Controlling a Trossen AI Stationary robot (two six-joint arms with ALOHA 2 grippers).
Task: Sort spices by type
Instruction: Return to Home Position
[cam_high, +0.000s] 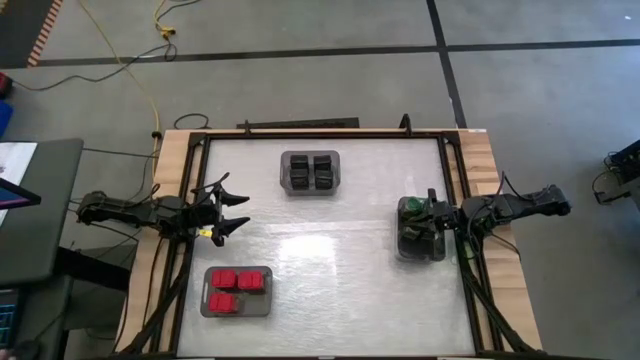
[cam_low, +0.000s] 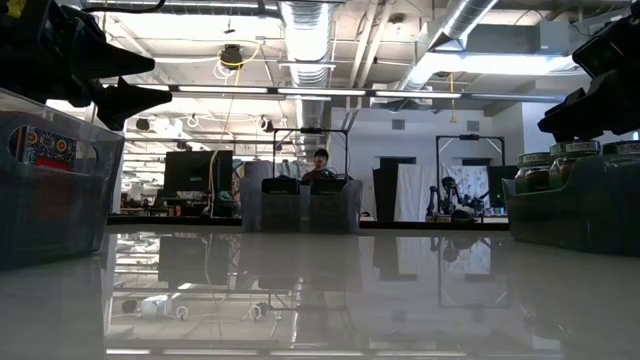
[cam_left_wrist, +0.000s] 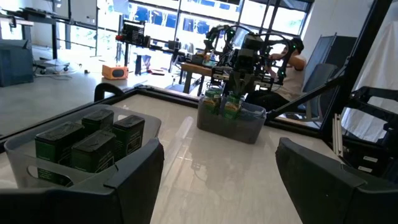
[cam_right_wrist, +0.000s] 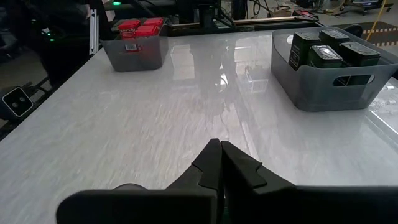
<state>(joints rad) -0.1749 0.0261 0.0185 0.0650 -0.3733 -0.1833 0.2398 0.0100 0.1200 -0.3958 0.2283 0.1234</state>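
We start at the left gripper (cam_high: 230, 215). Its two dark fingers (cam_left_wrist: 134, 180) are spread wide with nothing between them, and it hangs clear of the surface by the left edge of the white-topped bench (cam_high: 340, 260). Moving out towards the near-left corner, we find a grey plastic tray (cam_high: 255, 306). It sits apart from the gripper, with the red boxy spice containers (cam_high: 225, 278) lying flat inside it.

Now the right gripper (cam_right_wrist: 219, 151). Its fingers are pressed together tip to tip, and we see nothing caught between them. It hovers over the dark grey tray (cam_high: 420, 252) at the right edge of the bench. In that tray stand the round jars with green lids (cam_low: 535, 165), upright and packed close. From bench height we see the arm just above the jars, but we cannot tell whether it touches them.

Farther out, at the middle of the far edge, sits the third grey tray (cam_high: 285, 172). It holds the black cube-like tins (cam_high: 322, 170), side by side in a tight block. So each kind has a tray of its own, and the three trays are well apart. Beyond the bench, a person (cam_low: 320, 158) is in the room behind.
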